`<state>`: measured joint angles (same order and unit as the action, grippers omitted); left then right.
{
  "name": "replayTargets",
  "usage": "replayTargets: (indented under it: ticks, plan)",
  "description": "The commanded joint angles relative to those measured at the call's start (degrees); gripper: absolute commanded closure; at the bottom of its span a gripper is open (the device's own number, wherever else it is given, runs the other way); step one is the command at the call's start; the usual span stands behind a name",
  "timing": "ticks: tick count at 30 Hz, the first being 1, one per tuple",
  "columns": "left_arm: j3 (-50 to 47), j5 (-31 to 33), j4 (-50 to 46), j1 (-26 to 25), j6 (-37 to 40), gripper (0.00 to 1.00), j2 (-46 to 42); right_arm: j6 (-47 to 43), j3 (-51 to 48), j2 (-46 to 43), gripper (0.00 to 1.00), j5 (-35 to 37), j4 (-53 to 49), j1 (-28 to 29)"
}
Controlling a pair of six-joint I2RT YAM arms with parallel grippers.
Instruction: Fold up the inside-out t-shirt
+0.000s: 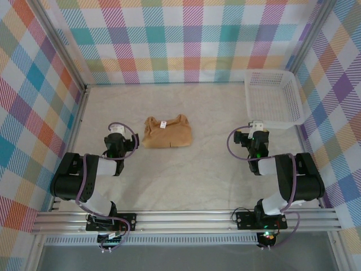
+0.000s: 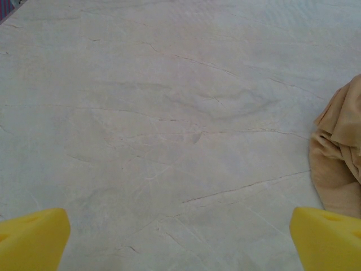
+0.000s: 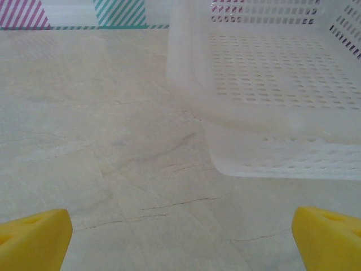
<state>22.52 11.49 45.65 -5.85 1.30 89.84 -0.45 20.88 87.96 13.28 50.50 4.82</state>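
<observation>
The inside-out t-shirt [image 1: 167, 132] lies in a compact tan bundle on the table's middle, a small white tag on top. My left gripper [image 1: 117, 131] rests just left of it, open and holding nothing. In the left wrist view the shirt's edge [image 2: 338, 152] shows at the right, beyond the wide-apart yellow fingertips [image 2: 31, 237] of the gripper [image 2: 180, 243]. My right gripper [image 1: 256, 129] is open over bare table, well right of the shirt. Its yellow fingertips [image 3: 330, 237] stand wide apart around the gripper's centre [image 3: 180, 243].
A white mesh basket [image 1: 275, 123] stands at the back right, just beyond the right gripper; its front wall [image 3: 282, 161] is close ahead in the right wrist view. Plaid walls enclose the table on three sides. A metal rail runs along the near edge.
</observation>
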Motion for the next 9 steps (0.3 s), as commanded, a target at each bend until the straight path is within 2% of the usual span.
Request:
replayTargets:
  ticks: [1,9]
  plan:
    - [1.1,-0.8,1.4,0.6,-0.4,0.00,-0.3,0.7,0.2,0.2,0.00,-1.6,2.1,-0.3]
    - [1.2,-1.0,1.3,0.7,-0.3,0.00,-0.2,0.8,0.3,-0.1,0.00,-1.8,1.9,-0.3]
